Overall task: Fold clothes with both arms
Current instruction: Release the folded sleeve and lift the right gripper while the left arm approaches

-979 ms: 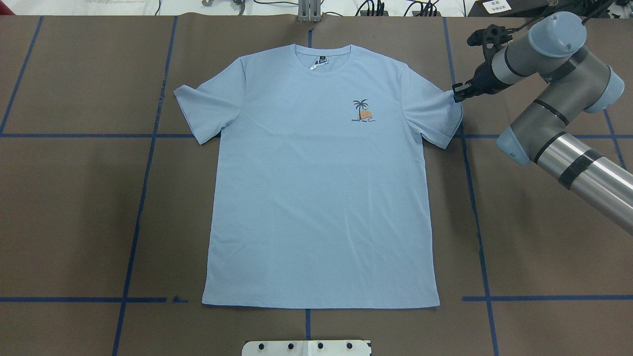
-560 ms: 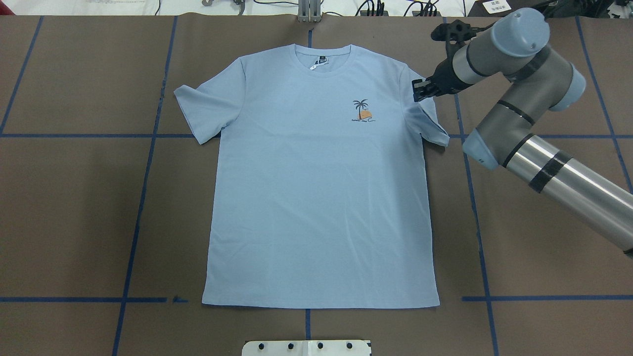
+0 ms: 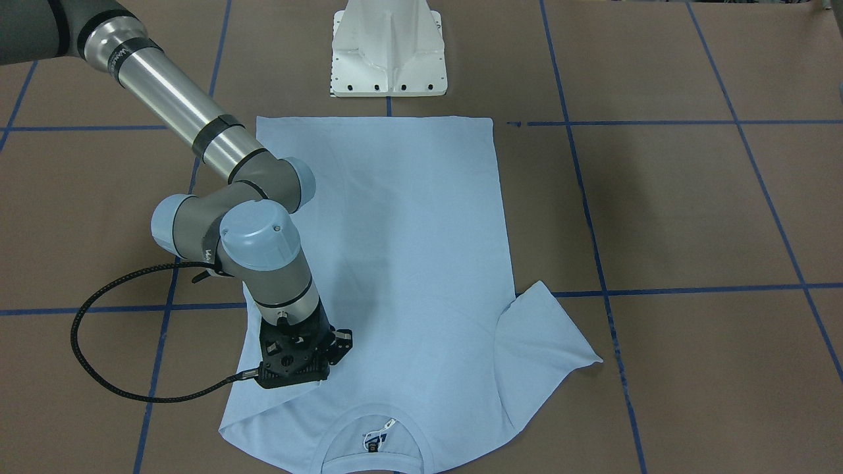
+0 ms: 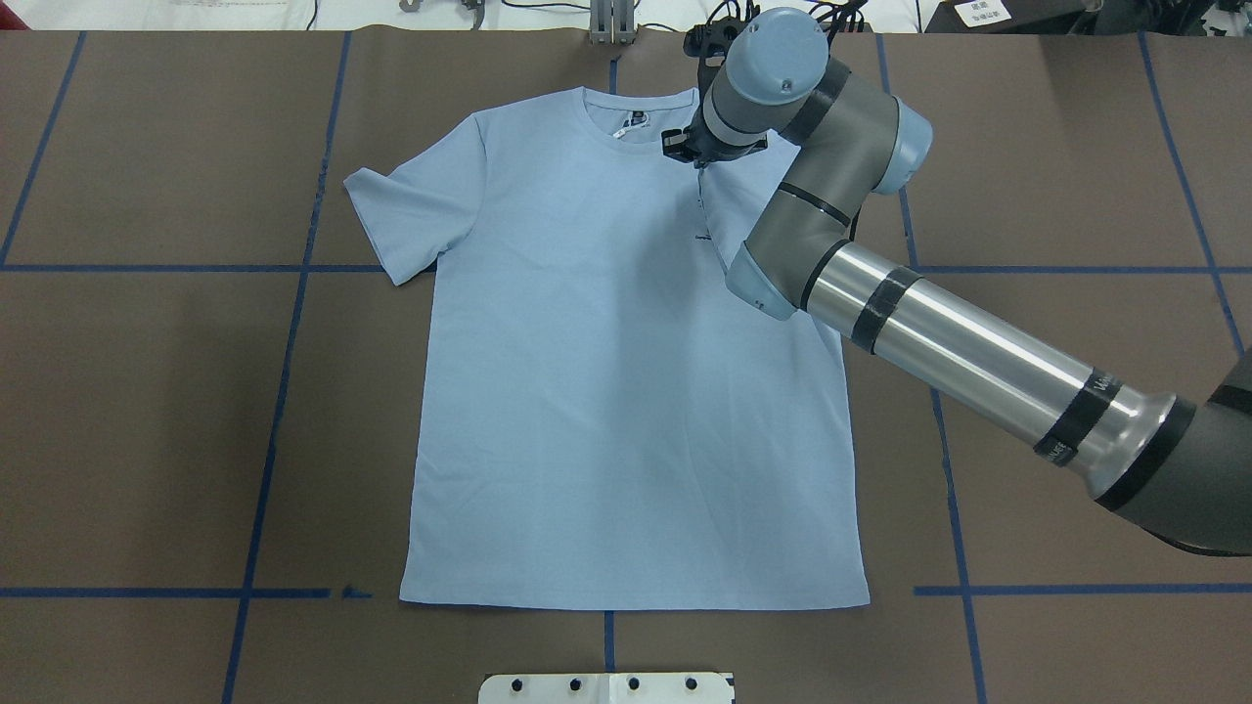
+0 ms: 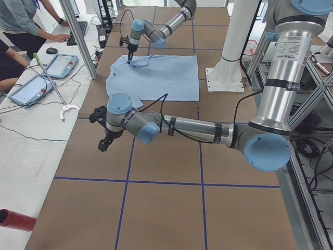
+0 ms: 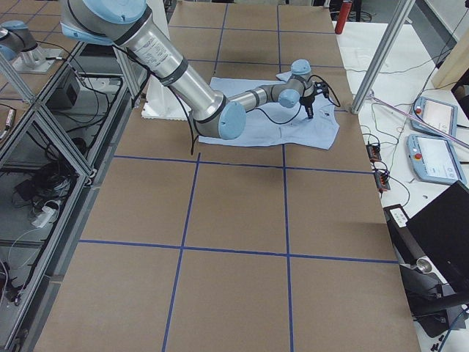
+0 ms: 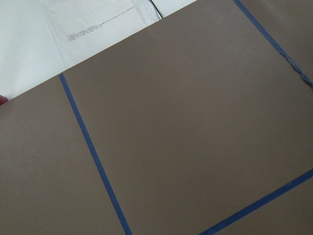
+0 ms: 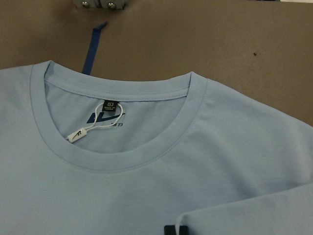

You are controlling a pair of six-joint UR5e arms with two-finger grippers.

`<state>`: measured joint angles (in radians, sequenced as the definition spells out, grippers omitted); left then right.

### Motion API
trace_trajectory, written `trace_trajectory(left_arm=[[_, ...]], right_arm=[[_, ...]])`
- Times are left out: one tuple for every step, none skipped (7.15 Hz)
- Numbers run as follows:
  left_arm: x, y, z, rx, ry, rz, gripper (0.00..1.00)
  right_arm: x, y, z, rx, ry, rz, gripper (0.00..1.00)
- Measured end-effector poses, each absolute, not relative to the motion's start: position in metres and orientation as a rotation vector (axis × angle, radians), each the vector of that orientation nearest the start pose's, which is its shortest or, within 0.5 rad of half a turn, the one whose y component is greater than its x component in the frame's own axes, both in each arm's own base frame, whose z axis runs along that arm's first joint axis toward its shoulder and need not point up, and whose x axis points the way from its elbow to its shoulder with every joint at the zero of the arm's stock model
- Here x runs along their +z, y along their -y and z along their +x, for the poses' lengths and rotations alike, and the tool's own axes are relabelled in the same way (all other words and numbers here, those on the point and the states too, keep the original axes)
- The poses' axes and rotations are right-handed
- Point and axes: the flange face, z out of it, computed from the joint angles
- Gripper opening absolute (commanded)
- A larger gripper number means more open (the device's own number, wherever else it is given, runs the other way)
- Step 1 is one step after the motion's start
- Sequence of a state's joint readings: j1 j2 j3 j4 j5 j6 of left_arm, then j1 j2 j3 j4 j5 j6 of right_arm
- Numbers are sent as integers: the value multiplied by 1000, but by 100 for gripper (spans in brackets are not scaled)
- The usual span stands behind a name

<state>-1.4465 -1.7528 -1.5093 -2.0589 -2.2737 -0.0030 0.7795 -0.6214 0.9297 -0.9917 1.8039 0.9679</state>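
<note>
The pale blue T-shirt (image 4: 606, 411) lies face up on the brown worktop (image 4: 147, 391), its collar (image 8: 122, 161) away from the robot's base and a small tag (image 8: 78, 135) inside the neck. The right claw (image 4: 693, 158) sits just beside the collar, pinching the hem of the sleeve (image 4: 719, 210) on the robot's right, which lies folded in over the chest and covers most of the print. The other sleeve (image 4: 391, 220) is spread flat. The left claw (image 5: 104, 143) hangs over bare worktop, well apart from the shirt; it is spread wide open
</note>
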Motion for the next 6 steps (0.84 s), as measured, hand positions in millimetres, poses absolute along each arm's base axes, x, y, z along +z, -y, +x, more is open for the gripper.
trace_trajectory(left_arm=[[536,596,6,305,-726,539,100],[533,599,12,264,-745,540,100],[528,603,31,213,-780,535,100],[516,607,67,171,-830,517,100],[494,614,114,127,-874,494,99],[468,622,164,64,-887,484,97]], right_arm=[[274,683,-533,65,811,399,100],[273,684,-533,70,811,400,100],[271,685,-530,75,820,393,100],[265,686,-524,73,838,367,100],[251,683,-511,68,856,306,100],[234,672,-491,60,870,213,100]])
